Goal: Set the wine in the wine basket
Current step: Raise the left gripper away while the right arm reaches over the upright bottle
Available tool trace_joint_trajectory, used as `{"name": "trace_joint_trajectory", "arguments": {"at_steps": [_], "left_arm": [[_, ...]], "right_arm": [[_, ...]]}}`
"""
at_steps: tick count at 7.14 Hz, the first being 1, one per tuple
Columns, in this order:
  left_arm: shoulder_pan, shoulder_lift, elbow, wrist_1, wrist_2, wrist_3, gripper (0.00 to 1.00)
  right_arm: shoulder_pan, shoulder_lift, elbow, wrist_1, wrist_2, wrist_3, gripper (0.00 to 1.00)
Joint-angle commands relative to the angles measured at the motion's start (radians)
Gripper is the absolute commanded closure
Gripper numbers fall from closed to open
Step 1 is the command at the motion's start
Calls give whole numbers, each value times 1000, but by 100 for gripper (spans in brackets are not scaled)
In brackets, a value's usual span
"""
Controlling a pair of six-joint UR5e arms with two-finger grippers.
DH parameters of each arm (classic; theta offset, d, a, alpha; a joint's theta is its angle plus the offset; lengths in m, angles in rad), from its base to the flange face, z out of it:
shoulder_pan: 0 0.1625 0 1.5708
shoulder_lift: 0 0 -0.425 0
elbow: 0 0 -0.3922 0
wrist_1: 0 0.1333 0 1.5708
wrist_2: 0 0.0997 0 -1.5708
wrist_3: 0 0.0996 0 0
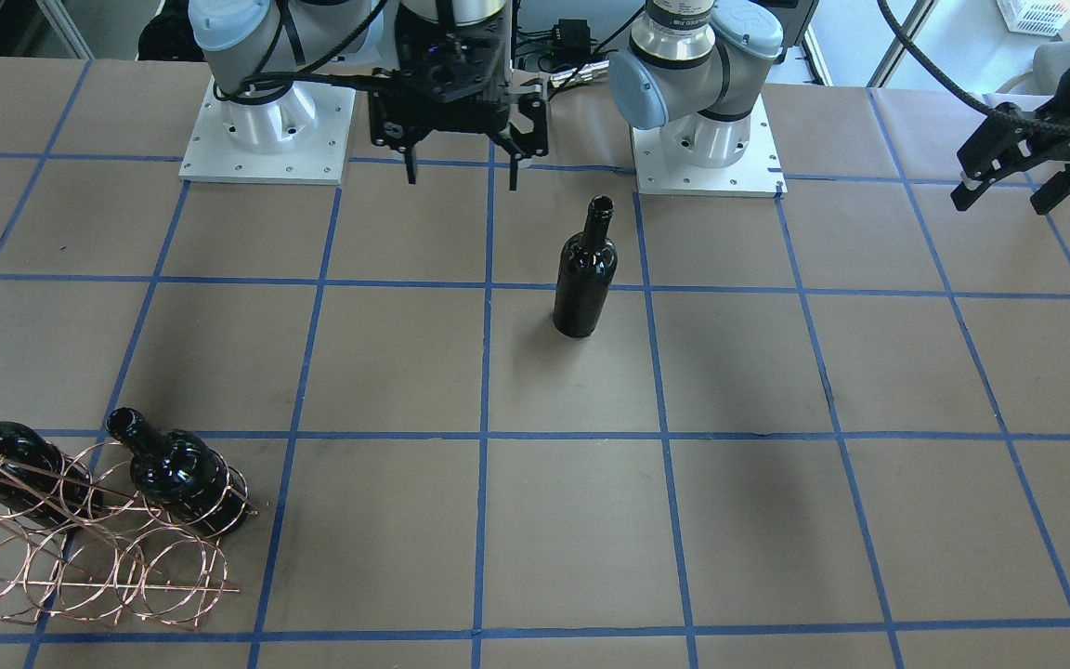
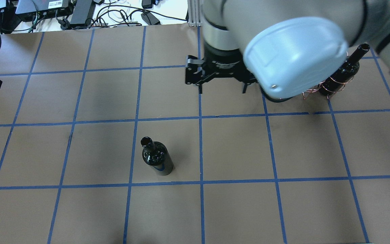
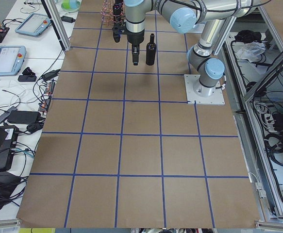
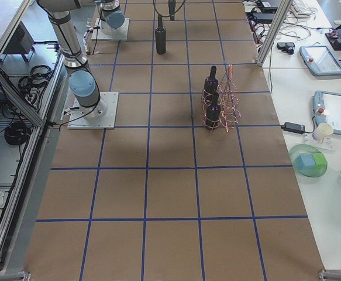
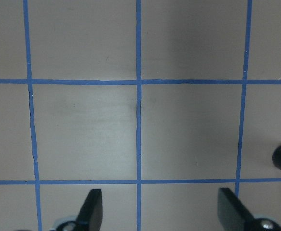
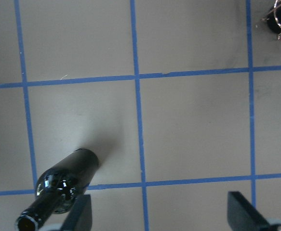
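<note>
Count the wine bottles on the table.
3. A lone bottle stands mid-table; a second bottle and a third bottle sit in the basket. None seems hidden.

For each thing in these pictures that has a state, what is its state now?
wine: upright on the table, mouth uncapped, ungripped.
wine basket: standing on the table, two bottles in its rings, other rings vacant.
right gripper: open, empty.
left gripper: open, empty.

4 fixed views around table (image 1: 386,353), 2 wrist cameras facing down
</note>
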Motion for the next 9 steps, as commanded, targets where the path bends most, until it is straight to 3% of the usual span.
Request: {"name": "trace_joint_trajectory", "arguments": {"at_steps": [1, 6, 9], "left_arm": [[-2, 2, -4, -1, 3, -2, 13], [-2, 7, -10, -2, 3, 9, 11], [-2, 8, -10, -2, 3, 9, 10]], "right_arm": [[104, 41, -8, -44, 58, 156, 0], [221, 171, -1, -133, 63, 269, 0], [218, 190, 6, -141, 60, 253, 4]]}}
